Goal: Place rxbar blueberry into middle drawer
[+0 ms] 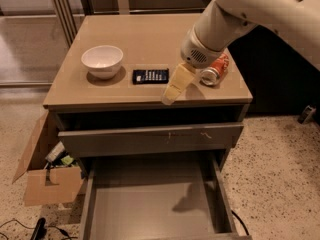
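Presently the white arm (260, 9) is seen reaching in from the upper right, bent down at the wrist so that the gripper (172, 91) is slanted down and to the left above the front edge of the cabinet top (150, 31). Whether the gripper is spread or pressed together cannot be told, and nothing is seen held in it. The rxbar (150, 76) is laid flat on the top, just left of the gripper and apart from it. A white bowl (102, 60) is placed further left, and a red can (216, 69) is laid on its side right of the gripper, partly hidden by the wrist. Below, the upper drawer (150, 140) is slightly pulled out, and the middle drawer (135, 209) is pulled wide open with its floor bare. A cardboard box (47, 181) is set on the floor at the left.
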`<action>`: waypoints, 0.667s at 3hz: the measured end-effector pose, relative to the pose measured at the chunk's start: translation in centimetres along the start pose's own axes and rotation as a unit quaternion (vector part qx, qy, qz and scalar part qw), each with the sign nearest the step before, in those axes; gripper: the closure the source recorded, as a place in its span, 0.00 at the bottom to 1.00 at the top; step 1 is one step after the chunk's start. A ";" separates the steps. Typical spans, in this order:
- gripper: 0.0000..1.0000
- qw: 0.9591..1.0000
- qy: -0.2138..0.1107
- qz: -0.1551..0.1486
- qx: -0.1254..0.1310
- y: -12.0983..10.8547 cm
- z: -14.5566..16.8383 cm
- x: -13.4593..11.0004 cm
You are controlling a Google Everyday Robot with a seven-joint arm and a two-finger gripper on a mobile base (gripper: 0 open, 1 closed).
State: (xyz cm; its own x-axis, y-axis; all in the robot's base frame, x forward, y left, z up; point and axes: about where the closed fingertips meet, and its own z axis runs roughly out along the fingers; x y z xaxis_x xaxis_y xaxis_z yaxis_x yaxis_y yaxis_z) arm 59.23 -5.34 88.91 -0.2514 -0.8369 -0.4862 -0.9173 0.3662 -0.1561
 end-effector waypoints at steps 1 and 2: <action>0.00 1.000 0.005 -0.013 -0.008 -1.6 2.1 -1.2; 0.00 1.000 -0.016 0.003 -0.024 -2.3 3.9 -1.8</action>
State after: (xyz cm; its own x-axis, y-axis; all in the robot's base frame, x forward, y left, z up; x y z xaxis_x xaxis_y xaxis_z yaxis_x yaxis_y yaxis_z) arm 62.99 -3.14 86.81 -0.2470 -0.8212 -0.5145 -0.9297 0.3505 -0.1132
